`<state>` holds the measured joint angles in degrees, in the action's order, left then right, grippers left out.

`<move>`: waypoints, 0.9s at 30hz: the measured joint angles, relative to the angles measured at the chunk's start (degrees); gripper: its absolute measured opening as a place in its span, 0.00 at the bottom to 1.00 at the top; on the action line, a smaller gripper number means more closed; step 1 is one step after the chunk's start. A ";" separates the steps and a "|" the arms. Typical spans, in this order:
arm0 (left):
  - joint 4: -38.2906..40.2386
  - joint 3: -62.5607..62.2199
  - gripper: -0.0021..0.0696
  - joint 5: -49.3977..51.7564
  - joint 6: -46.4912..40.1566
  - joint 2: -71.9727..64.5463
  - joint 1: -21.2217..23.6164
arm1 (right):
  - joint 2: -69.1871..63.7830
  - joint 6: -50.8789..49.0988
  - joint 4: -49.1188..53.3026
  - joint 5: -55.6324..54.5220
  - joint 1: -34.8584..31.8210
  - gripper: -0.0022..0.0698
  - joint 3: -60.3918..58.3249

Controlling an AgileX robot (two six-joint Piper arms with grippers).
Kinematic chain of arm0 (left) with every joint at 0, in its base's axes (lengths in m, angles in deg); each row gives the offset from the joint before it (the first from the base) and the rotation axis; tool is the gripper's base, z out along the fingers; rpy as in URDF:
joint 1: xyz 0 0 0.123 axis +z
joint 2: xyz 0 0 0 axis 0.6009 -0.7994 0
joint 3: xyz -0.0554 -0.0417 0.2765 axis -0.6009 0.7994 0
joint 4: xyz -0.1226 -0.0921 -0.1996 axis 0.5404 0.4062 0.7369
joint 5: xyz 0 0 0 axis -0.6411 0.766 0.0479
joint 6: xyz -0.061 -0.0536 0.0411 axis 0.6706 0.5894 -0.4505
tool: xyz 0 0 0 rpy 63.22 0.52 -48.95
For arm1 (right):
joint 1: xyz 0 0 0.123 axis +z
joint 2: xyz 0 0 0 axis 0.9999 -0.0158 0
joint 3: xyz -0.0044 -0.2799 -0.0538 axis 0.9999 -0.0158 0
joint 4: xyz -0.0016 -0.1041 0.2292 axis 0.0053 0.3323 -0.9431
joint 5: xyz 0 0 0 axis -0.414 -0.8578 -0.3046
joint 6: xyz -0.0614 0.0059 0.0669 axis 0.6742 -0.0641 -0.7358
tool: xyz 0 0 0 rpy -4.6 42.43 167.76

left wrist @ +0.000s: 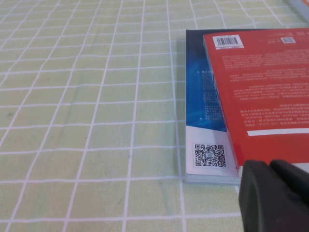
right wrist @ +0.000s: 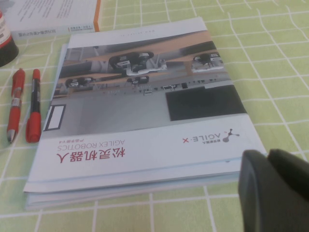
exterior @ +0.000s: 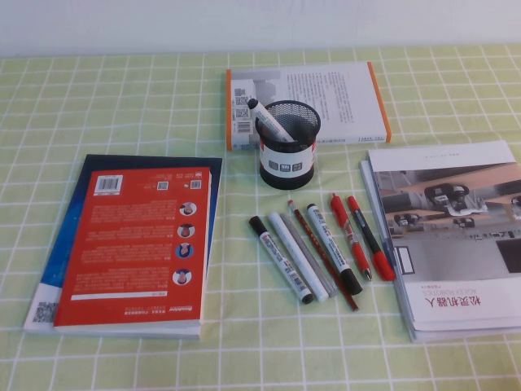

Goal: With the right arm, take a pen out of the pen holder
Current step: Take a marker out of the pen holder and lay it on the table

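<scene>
A black mesh pen holder (exterior: 289, 145) stands in the middle of the table, with a white marker with a black cap (exterior: 271, 120) leaning in it. In front of it, several pens and markers (exterior: 313, 252) lie in a row. In the right wrist view the two red pens (right wrist: 15, 104) lie beside the brochure, and an edge of the holder (right wrist: 6, 46) shows. My right gripper (right wrist: 268, 155) is shut and empty, low by the brochure's near corner. My left gripper (left wrist: 270, 166) is shut and empty by the red book's near corner. Neither arm shows in the high view.
A red book on a blue one (exterior: 138, 244) lies at the left. A white book with an orange spine (exterior: 313, 102) lies behind the holder. A stack of brochures (exterior: 456, 228) lies at the right. Green checked cloth (exterior: 244, 350) covers the table.
</scene>
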<state>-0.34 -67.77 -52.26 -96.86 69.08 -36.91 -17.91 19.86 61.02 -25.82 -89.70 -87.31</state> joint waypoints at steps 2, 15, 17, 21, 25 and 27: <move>0.00 0.00 0.02 0.00 0.00 0.00 0.00 | 0.00 0.00 0.00 0.00 0.00 0.01 0.00; 0.00 0.00 0.02 0.00 0.00 0.00 0.00 | 0.00 0.00 0.00 0.00 0.00 0.01 0.00; 0.00 0.00 0.02 0.00 0.00 0.00 0.00 | 0.00 0.00 0.00 0.00 0.00 0.01 0.00; 0.00 0.00 0.02 0.00 0.00 0.00 0.00 | 0.00 0.00 0.00 0.00 0.00 0.01 0.00; 0.00 0.00 0.02 0.00 0.00 0.00 0.00 | 0.00 0.00 -0.28 -0.65 0.00 0.01 0.00; 0.00 0.00 0.02 0.00 0.00 0.00 0.00 | 0.00 0.00 -1.90 -2.94 0.00 0.01 0.00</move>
<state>-0.34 -67.77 -52.26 -96.86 69.08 -36.91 -17.91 19.86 59.12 -28.76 -89.70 -87.31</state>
